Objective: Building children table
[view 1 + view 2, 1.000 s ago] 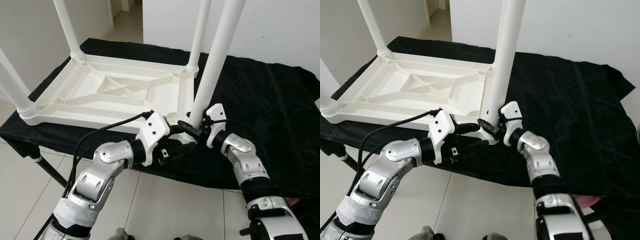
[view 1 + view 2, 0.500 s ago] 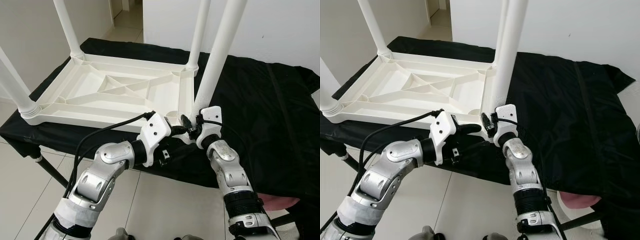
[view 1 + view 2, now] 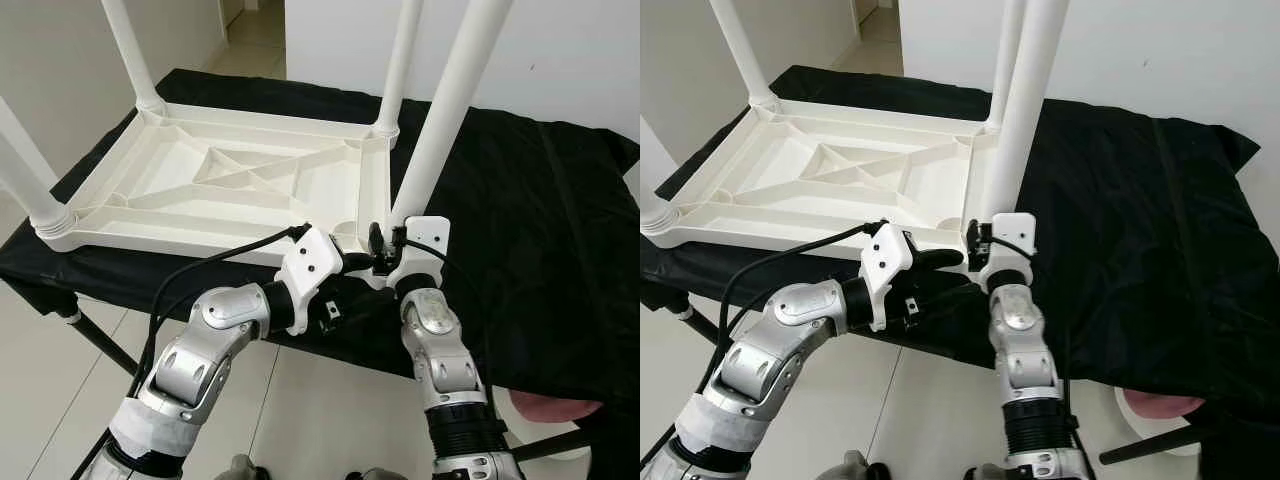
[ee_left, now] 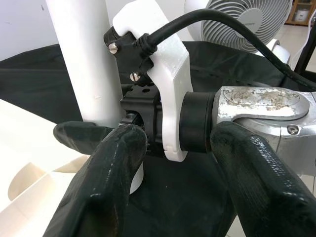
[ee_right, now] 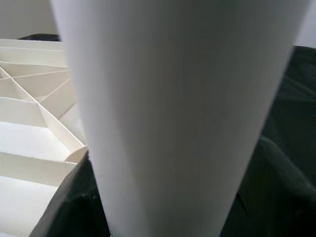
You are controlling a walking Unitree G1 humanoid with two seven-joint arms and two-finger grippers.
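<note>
All four white legs run out past the top or left edge of the head views, so their far ends cannot be seen; the near leg point(image 3: 440, 120) is cut off the same way. Its foot, where it meets the corner of the upturned white table point(image 3: 240, 180), is hidden behind the right gripper point(image 3: 378, 248), whose fingers are too covered by its white mount to tell how they stand. In the right wrist view the leg is a blur. A pink thing point(image 3: 555, 408) is cut by the black cloth point(image 3: 540, 230).

White table leg point(image 3: 440, 130) and both wrists crowd the tabletop point(image 3: 230, 180) corner.
</note>
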